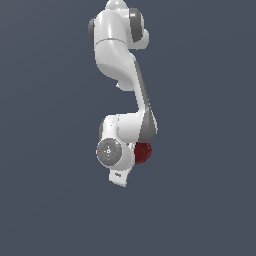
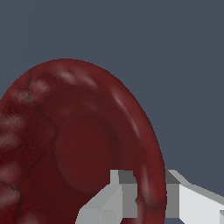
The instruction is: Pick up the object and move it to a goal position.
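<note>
Between my fingers, the bowl's rim.
My gripper (image 2: 151,199) pinches the dark red bowl (image 2: 74,144) by its edge, one finger inside, one outside, so it hangs on the left of the wrist view for carrying.

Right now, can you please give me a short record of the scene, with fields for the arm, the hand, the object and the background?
arm: white Panda arm, seen in the exterior view, reaching down
hand: hand, its two fingers standing on either side of the bowl's rim
object: dark red bowl, fills most of the wrist view; mostly hidden behind the arm in the exterior view
grasp: rim sits between the fingers, looks pinched
background: plain dark grey-blue, no table edge visible
</note>
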You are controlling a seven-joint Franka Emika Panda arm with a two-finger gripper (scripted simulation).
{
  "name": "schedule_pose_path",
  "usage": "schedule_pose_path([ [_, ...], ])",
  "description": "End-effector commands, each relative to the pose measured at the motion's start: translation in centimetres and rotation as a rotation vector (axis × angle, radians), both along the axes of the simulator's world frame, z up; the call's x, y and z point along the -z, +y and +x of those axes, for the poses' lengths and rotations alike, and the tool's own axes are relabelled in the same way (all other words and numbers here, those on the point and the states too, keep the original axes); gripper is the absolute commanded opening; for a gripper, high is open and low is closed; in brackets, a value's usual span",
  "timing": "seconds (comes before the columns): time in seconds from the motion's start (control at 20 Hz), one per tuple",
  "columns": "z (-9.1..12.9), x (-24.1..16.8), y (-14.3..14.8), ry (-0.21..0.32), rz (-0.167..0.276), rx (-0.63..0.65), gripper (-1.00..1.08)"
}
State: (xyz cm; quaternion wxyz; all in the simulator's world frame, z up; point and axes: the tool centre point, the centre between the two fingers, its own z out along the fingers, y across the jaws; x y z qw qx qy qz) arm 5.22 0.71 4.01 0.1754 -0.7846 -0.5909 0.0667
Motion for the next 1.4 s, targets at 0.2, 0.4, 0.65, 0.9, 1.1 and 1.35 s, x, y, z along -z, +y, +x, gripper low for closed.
schedule_pose_path([
  [0.2,0.0,0.0,0.0,0.0,0.0,0.0,-1.0],
  [0.4,0.0,0.0,-0.1,-0.003,0.001,-0.001,-1.0],
  [0.65,0.3,-0.3,-1.0,-0.033,0.005,-0.013,-1.0],
  [0.9,0.9,-1.0,-2.9,-0.096,0.014,-0.037,-1.0],
  [1.1,1.6,-1.9,-5.2,-0.169,0.024,-0.065,-1.0],
  [1.35,2.8,-3.2,-8.6,-0.283,0.04,-0.109,-1.0],
])
